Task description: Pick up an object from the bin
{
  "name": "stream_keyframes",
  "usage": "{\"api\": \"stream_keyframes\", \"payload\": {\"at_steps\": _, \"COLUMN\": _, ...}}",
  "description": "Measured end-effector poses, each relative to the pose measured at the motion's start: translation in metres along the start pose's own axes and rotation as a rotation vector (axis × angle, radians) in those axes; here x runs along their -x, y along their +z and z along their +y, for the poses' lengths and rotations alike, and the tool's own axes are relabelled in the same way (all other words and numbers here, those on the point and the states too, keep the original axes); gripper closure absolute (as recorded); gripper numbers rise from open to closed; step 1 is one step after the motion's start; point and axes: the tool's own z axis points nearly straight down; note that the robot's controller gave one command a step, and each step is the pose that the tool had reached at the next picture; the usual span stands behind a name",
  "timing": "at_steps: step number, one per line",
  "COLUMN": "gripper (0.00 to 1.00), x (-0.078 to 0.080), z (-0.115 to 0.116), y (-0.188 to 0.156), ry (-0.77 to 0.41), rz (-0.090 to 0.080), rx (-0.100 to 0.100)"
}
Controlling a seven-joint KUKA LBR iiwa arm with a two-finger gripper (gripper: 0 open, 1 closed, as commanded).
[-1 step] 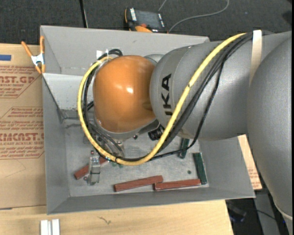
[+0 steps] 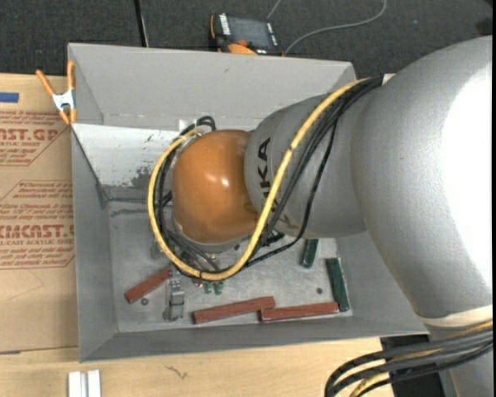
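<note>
A short reddish-brown stick (image 2: pixel 149 286) lies tilted on the bin floor at the lower left. Just right of it sits a small grey metal piece (image 2: pixel 175 301). Along the near wall two long reddish-brown bars lie end to end, one (image 2: pixel 231 310) left and one (image 2: pixel 302 311) right. A few small green bits (image 2: pixel 212 287) show just above the left bar. At the lower right lie two dark green bars, a short one (image 2: pixel 308 252) and a longer one (image 2: pixel 338 284).
The arm reaches in from the right, and its orange dome with yellow and black cables covers the middle of the bin. The bin's left strip and far wall are bare grey metal.
</note>
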Motion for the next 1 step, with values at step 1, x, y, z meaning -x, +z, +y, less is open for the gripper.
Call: {"api": "stream_keyframes", "payload": {"at_steps": 1, "gripper": 0.00, "x": 0.0625, "z": -0.0056, "y": 0.0572, "ry": -0.049, "rz": -0.008, "rx": 0.002}}
